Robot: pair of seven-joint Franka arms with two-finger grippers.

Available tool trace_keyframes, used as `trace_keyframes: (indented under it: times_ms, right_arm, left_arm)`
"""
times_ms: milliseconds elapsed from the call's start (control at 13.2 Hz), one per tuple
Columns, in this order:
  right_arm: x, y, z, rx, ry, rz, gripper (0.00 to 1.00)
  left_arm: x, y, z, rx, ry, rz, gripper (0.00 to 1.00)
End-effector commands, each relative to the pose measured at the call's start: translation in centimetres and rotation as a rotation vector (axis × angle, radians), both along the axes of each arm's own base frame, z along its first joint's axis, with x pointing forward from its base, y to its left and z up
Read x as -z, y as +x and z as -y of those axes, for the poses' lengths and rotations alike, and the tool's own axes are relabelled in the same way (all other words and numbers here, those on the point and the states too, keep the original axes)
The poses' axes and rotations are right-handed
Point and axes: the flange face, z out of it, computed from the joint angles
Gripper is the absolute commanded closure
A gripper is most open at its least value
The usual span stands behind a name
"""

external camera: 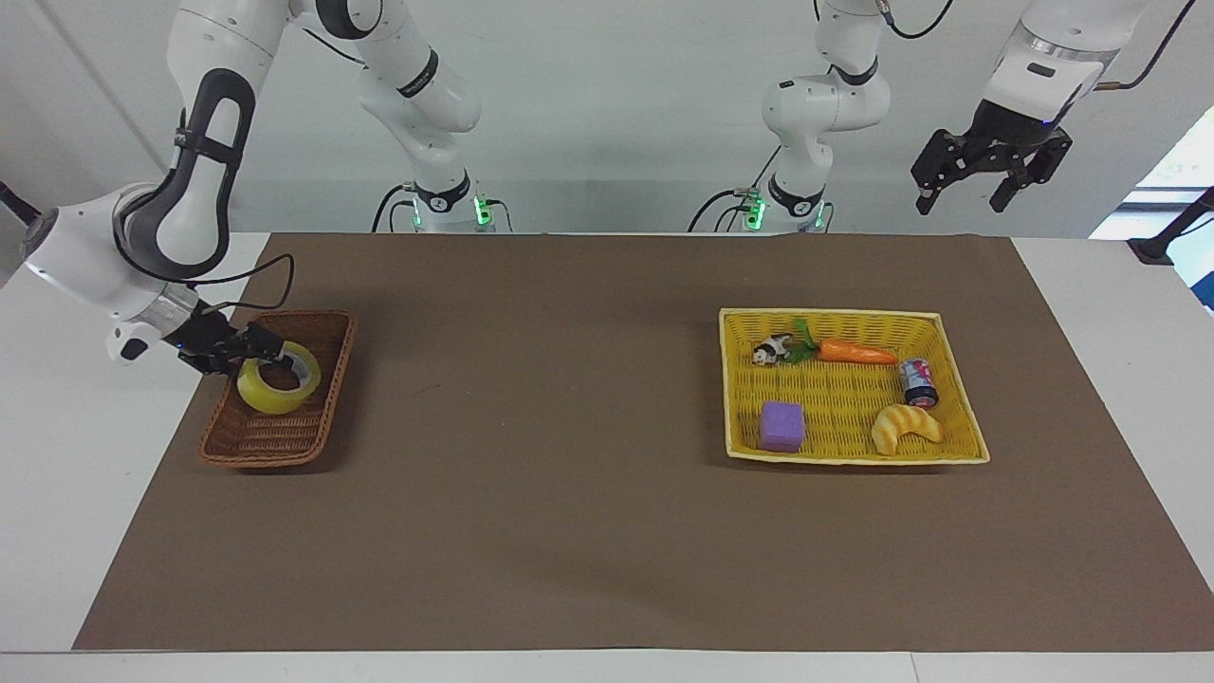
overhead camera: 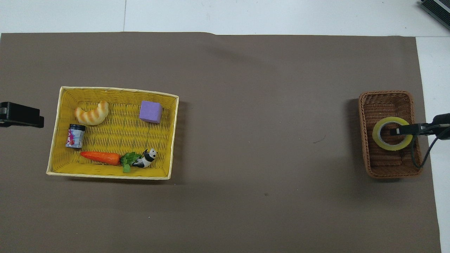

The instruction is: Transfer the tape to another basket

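Note:
The tape (external camera: pixel 278 382), a yellow ring with a pale core, lies in the dark-brown wicker basket (external camera: pixel 248 441) at the right arm's end of the table. It also shows in the overhead view (overhead camera: pixel 377 135), in the basket (overhead camera: pixel 385 168). My right gripper (external camera: pixel 261 353) reaches in over the basket's outer rim and its tip sits in the ring's hole, touching the ring's edge (overhead camera: pixel 400 131). My left gripper (external camera: pixel 958 199) is open and empty. It waits high in the air past the yellow basket (external camera: pixel 958 453), toward the left arm's end of the table.
The yellow basket (overhead camera: pixel 54 140) holds a croissant toy (overhead camera: pixel 91 113), a purple block (overhead camera: pixel 150 111), a small jar (overhead camera: pixel 75 136), a carrot (overhead camera: pixel 100 157) and a panda figure (overhead camera: pixel 147 158). A brown mat (overhead camera: pixel 246 140) covers the table between the two baskets.

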Motion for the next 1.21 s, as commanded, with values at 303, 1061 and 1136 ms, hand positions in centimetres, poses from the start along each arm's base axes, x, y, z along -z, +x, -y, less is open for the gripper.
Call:
trace_keyframes:
  times_ms: [303,1061,1136]
  right_arm:
    - [-7.9,5.4,-6.5,-0.202,-0.214,0.106,0.00]
    - [-19.4,3.4,-15.0,0.004,-0.353,0.097,0.00]
    - [-20.6,2.4,-15.1,0.026,-0.343,0.080,0.00]
  left_arm:
    - [-0.5,-0.6,-0.4,0.005,-0.013,-0.008,0.00]
    - [-0.5,-0.6,-0.4,0.005,-0.013,-0.008,0.00]
    - [-0.5,-0.6,-0.4,0.005,-0.013,-0.008,0.00]
